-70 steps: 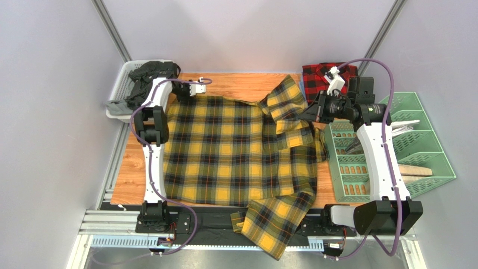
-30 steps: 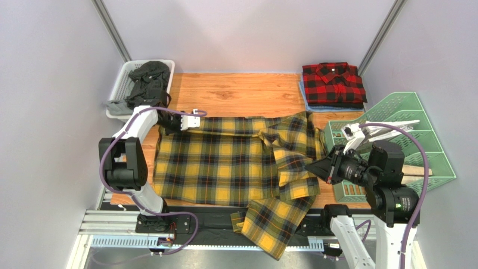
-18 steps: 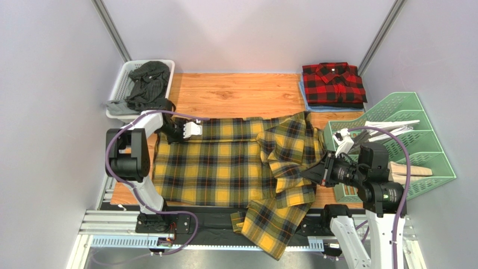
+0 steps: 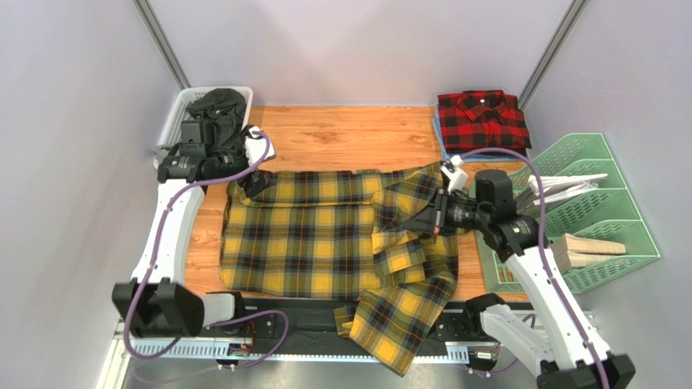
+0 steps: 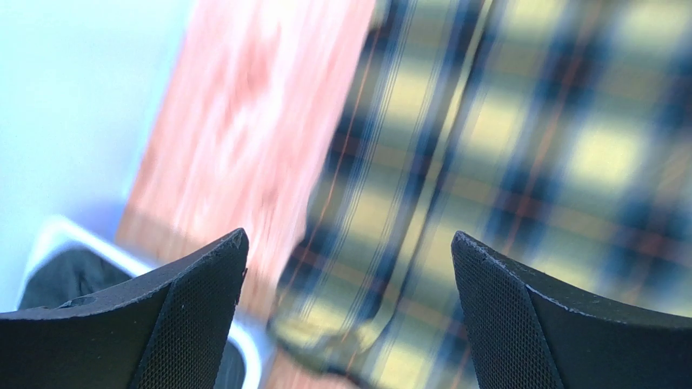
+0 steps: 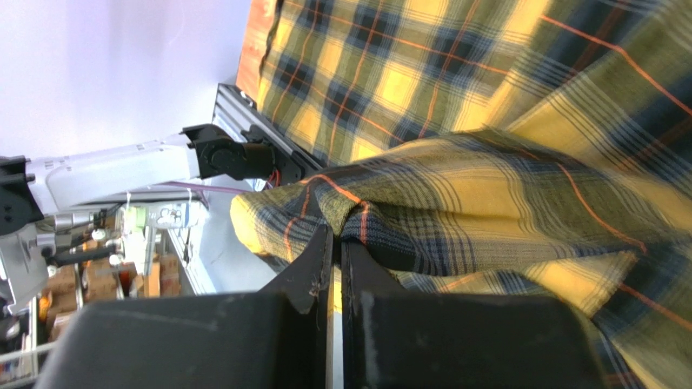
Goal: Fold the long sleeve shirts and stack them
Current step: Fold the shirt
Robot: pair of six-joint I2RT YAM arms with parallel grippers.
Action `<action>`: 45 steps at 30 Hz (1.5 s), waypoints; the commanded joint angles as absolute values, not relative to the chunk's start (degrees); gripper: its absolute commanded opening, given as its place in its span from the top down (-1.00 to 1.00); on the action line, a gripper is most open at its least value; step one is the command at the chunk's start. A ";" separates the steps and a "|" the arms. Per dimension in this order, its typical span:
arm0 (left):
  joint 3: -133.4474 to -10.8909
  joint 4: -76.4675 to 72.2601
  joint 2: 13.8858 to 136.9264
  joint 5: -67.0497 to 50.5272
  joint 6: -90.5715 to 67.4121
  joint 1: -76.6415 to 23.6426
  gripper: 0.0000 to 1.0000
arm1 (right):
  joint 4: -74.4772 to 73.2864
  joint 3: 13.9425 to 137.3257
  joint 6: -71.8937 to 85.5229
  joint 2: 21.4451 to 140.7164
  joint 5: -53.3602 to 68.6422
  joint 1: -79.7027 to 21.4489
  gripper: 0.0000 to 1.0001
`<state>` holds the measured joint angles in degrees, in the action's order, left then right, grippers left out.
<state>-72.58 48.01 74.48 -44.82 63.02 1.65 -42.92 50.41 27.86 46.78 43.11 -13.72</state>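
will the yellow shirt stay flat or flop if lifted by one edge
Likely floppy: the yellow shirt bunches into folds where the right fingers pinch it. Probably trails when pulled: its sleeve hangs limp over the table edge. Seems light: one small pinch tents it.

My wood tabletop (image 4: pixel 341 134) had the yellow plaid shirt (image 4: pixel 309 235) spread across mid-frame, one sleeve hanging off the bottom edge. Red plaid shirt (image 4: pixel 481 120) sat folded upper right on a blue pad (image 4: pixel 439 138); white basket (image 4: pixel 173 117) upper left; green rack (image 4: pixel 605 174) right edge.
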 commanded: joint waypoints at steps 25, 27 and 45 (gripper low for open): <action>-59.24 16.52 63.19 -28.21 17.84 -48.08 -0.98 | -18.54 56.69 32.70 58.45 31.29 -32.69 1.00; -60.03 18.36 65.03 -29.62 18.37 -48.43 -0.80 | -18.63 57.04 31.82 57.40 30.42 -33.13 1.00; -63.63 46.71 58.09 -53.42 43.49 -48.60 1.00 | -45.18 66.44 5.46 55.01 38.13 -12.51 -0.53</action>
<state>-59.27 33.34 59.81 -40.49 31.42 -48.31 -37.82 62.98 15.86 54.68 32.91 -23.86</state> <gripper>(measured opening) 0.009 0.620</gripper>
